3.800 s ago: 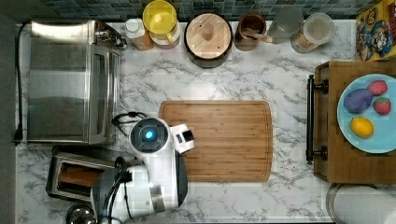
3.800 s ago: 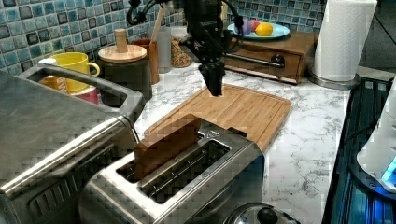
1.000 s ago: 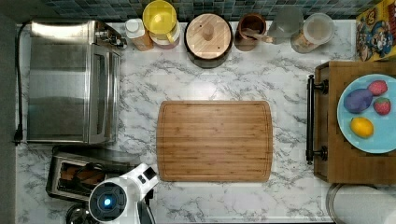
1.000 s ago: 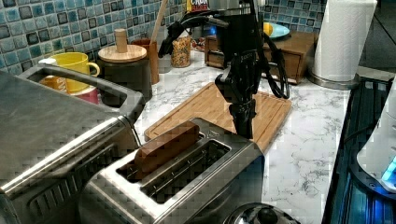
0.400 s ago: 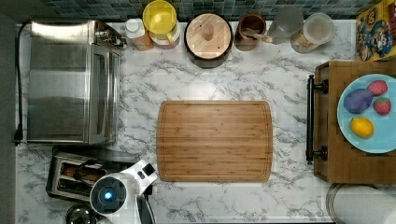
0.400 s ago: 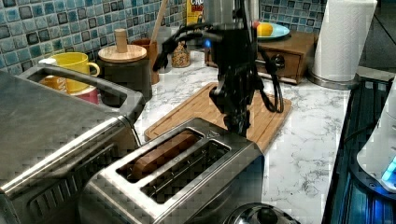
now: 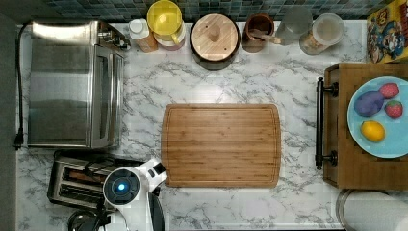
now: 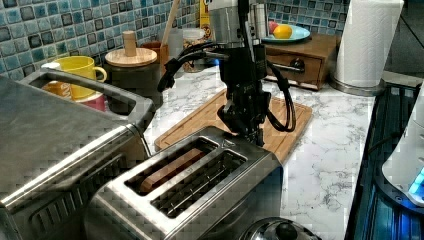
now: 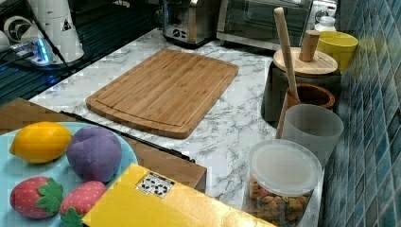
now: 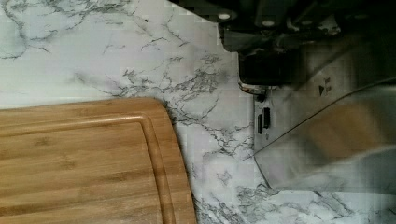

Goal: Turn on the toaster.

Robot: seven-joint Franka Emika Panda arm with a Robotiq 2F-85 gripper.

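Note:
The toaster [image 8: 200, 185] is a small brushed-steel box with two long top slots, standing at the counter's front in the left view. In the top view it sits at the lower left [image 7: 72, 180]. A brown slice of bread [image 8: 170, 167] lies low inside one slot. My gripper [image 8: 251, 134] points straight down, shut, against the toaster's far end next to the cutting board. In the wrist view its dark fingertips [image 10: 264, 70] sit right at the steel end face of the toaster [image 10: 327, 130]. The lever itself is hidden under the fingers.
A bamboo cutting board [image 7: 221, 144] lies mid-counter, just beside the toaster. A large steel toaster oven [image 7: 67, 84] stands behind it. Jars and a yellow mug [image 7: 166, 19] line the tiled wall. A wooden tray [image 7: 356, 168] holds a blue plate of toy fruit. A pot lid [image 8: 275, 230] sits by the toaster.
My gripper came from over the cutting board to the toaster's end and went down. The bread slice, which stood tall above the slot, has sunk into the toaster.

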